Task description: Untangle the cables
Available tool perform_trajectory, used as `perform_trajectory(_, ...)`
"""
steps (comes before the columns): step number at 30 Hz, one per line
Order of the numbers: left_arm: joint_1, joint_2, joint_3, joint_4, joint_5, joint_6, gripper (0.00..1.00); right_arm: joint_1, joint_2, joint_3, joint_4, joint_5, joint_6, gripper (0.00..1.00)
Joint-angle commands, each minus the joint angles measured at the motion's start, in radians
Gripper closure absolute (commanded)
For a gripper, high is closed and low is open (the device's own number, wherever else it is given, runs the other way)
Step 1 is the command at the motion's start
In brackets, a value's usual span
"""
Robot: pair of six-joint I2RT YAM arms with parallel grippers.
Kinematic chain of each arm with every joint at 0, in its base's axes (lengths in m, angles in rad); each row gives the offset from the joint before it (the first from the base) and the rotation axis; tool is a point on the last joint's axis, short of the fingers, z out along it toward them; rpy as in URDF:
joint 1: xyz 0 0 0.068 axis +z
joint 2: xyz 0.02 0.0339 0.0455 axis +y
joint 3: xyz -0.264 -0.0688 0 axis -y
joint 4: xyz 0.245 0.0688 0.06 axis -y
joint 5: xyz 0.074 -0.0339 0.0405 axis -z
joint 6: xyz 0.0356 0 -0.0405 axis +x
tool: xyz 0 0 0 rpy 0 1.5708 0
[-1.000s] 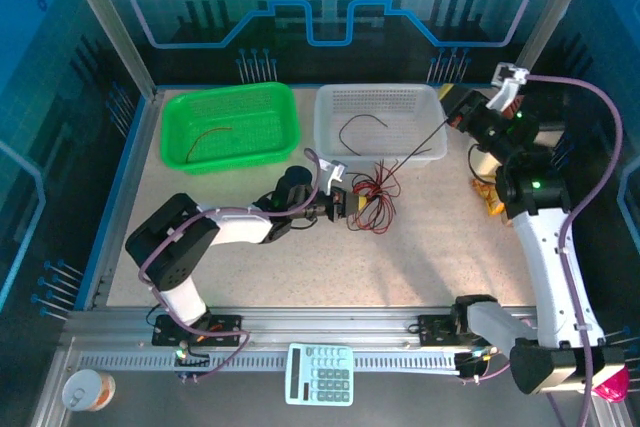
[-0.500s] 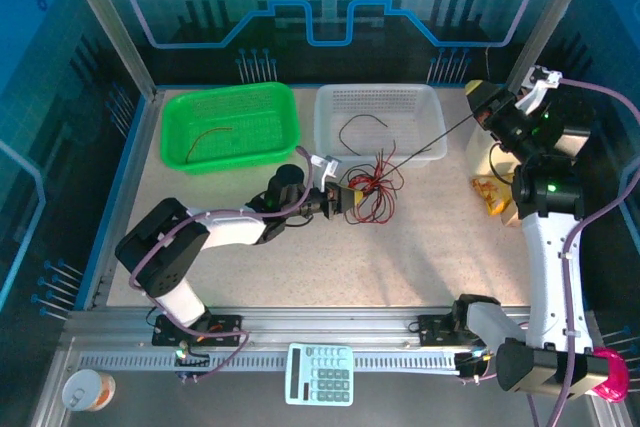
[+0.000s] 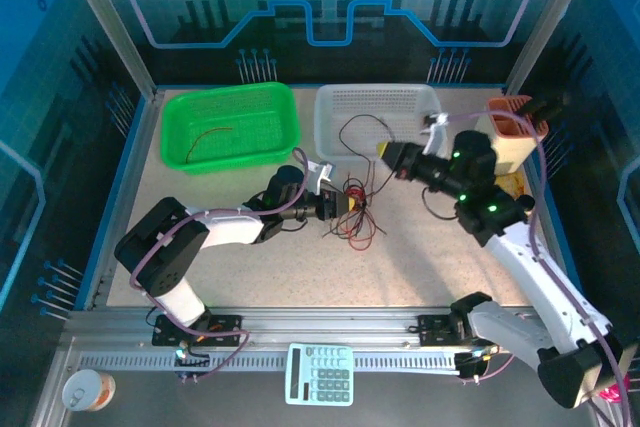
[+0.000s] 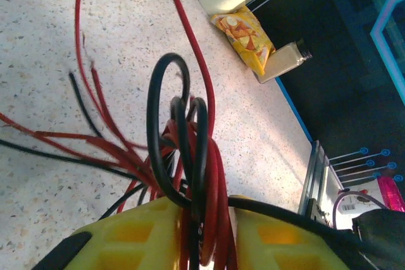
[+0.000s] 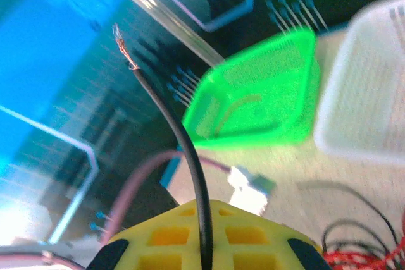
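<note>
Looking down from the top camera: left fingers (image 3: 347, 206) meet the cables (image 3: 358, 221), which lie tangled on the counter (image 3: 300, 267) before the white basket (image 3: 375, 107); right fingers (image 3: 385, 151) sit near its front rim. Left wrist: fingers barely parted, red and black strands clamped between. Right wrist: fingers closed on one black cable (image 5: 193, 169).

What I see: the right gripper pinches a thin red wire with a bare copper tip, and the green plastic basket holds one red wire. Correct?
No: the thin wire in the right gripper is black, as the right wrist view shows. The rest holds.
</note>
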State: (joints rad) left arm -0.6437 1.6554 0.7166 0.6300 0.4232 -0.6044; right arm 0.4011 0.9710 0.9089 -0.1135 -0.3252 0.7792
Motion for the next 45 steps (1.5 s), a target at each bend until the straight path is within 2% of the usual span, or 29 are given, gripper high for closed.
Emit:
perform_trajectory(1,0.013,0.010,-0.015,-0.009,-0.027,-0.020,0.72,0.050,0.023,-0.083,0.036,0.093,-0.047,1.00)
perform_trajectory(3,0.022,0.005,-0.027,-0.011,-0.055,-0.036,0.61,0.068,0.047,-0.113,0.023,0.123,-0.060,1.00)
perform_trajectory(7,0.039,-0.040,-0.065,-0.020,-0.131,-0.054,0.53,0.086,0.076,-0.163,-0.025,0.208,-0.084,1.00)
perform_trajectory(11,0.054,-0.105,-0.080,-0.062,-0.151,-0.042,0.45,0.084,0.063,-0.247,-0.052,0.284,-0.091,1.00)
perform_trajectory(18,0.057,-0.227,-0.102,-0.152,-0.190,-0.008,0.35,0.083,0.029,-0.339,-0.125,0.315,-0.089,1.00)
perform_trajectory(19,0.057,-0.244,-0.108,-0.158,-0.203,-0.007,0.32,0.084,0.030,-0.345,-0.138,0.314,-0.087,0.96)
perform_trajectory(20,0.057,-0.264,-0.112,-0.168,-0.218,-0.003,0.30,0.085,0.033,-0.348,-0.154,0.310,-0.089,0.85)
perform_trajectory(23,0.057,-0.303,-0.081,-0.252,-0.247,0.040,0.28,0.089,0.030,-0.360,-0.195,0.313,-0.082,0.46)
perform_trajectory(24,0.056,-0.306,-0.055,-0.300,-0.256,0.064,0.28,0.089,0.022,-0.363,-0.208,0.319,-0.081,0.37)
perform_trajectory(26,0.056,-0.296,-0.003,-0.377,-0.263,0.113,0.27,0.088,0.001,-0.356,-0.233,0.333,-0.082,0.27)
perform_trajectory(30,0.058,-0.232,0.102,-0.498,-0.323,0.200,0.27,0.089,-0.057,-0.314,-0.297,0.370,-0.084,0.20)
perform_trajectory(41,0.057,-0.026,0.263,-0.573,-0.519,0.359,0.28,0.089,-0.104,-0.272,-0.291,0.343,-0.126,0.19)
perform_trajectory(45,0.060,0.035,0.278,-0.564,-0.528,0.391,0.29,0.089,-0.107,-0.277,-0.281,0.341,-0.112,0.19)
